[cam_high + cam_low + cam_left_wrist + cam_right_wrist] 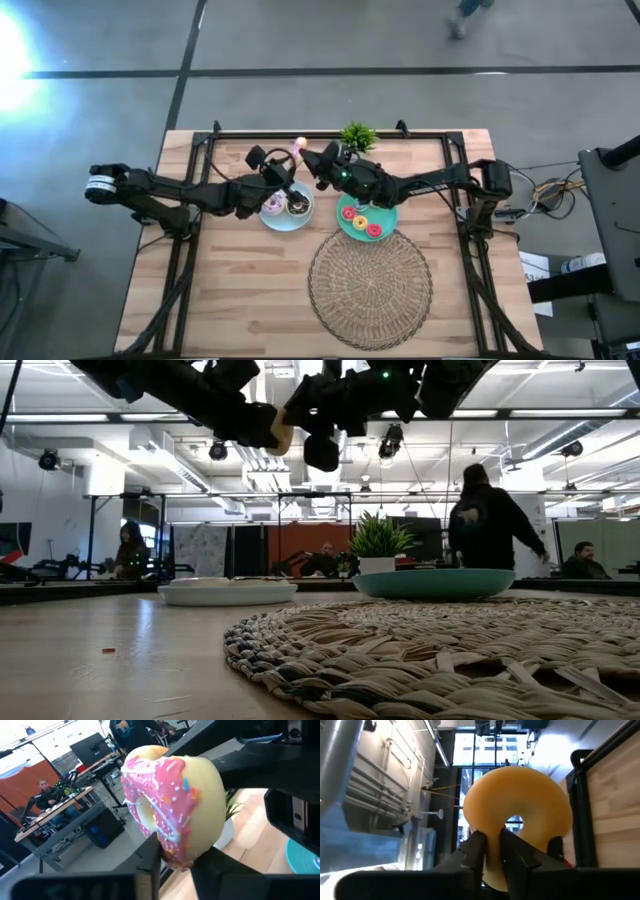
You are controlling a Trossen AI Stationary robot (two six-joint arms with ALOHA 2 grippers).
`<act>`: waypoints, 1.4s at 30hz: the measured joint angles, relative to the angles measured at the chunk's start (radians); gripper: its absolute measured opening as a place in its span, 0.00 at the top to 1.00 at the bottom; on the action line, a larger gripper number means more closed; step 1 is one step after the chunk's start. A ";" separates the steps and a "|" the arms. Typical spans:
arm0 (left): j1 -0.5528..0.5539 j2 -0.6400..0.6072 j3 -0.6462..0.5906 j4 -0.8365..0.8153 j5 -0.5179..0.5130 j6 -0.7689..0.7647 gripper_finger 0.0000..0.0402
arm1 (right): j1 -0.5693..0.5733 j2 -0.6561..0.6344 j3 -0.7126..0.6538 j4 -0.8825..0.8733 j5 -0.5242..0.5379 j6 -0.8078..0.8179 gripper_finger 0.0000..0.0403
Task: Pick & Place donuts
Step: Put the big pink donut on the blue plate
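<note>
One donut is held aloft by both arms above the counter's far side: the left claw (175, 865) clamps a pink-iced donut (170, 805) and the right claw (492, 850) pinches the same one (520, 835) (raised, I judge, for carrying to the plates).

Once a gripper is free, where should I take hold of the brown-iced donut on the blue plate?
The brown-iced donut lies flat on the blue plate, so I'd come straight down: one finger in its hole, one outside, on the side away from the pale-iced donut beside it. Both are busy now: left gripper holds a pink-iced donut, right gripper the same donut.
</note>
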 joint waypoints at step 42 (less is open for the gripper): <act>-0.124 0.006 -0.041 -0.886 0.327 0.067 0.97 | -0.011 -0.619 -0.193 -0.800 0.084 -0.635 0.54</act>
